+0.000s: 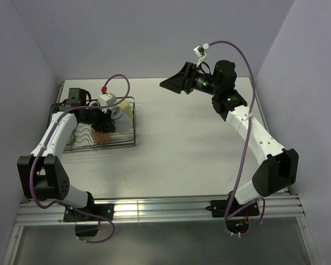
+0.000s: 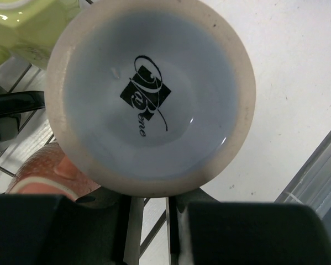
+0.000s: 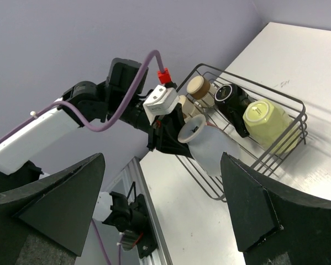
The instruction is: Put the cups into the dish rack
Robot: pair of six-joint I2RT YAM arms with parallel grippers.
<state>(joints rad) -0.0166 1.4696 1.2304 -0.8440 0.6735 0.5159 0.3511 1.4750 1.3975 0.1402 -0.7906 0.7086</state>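
My left gripper [image 1: 111, 118] is shut on the light blue mug [image 2: 148, 94] and holds it bottom-up over the near right part of the dish rack [image 1: 126, 144]. The mug fills the left wrist view, with my gripper [image 2: 151, 201] close to its base. In the rack lie a pale yellow mug [image 3: 264, 124], a black cup [image 3: 231, 99], a brown cup [image 3: 198, 85] and a pink patterned cup [image 2: 43, 171]. My right gripper [image 1: 173, 84] is open and empty, raised high over the table's far middle and facing the rack. The light blue mug also shows in the right wrist view [image 3: 209, 146].
The rack stands at the table's left side close to the left wall. An aluminium rail [image 1: 154, 210] runs along the near edge. Purple walls close in the back and both sides. My left arm's cable [image 1: 118, 83] loops above the rack.
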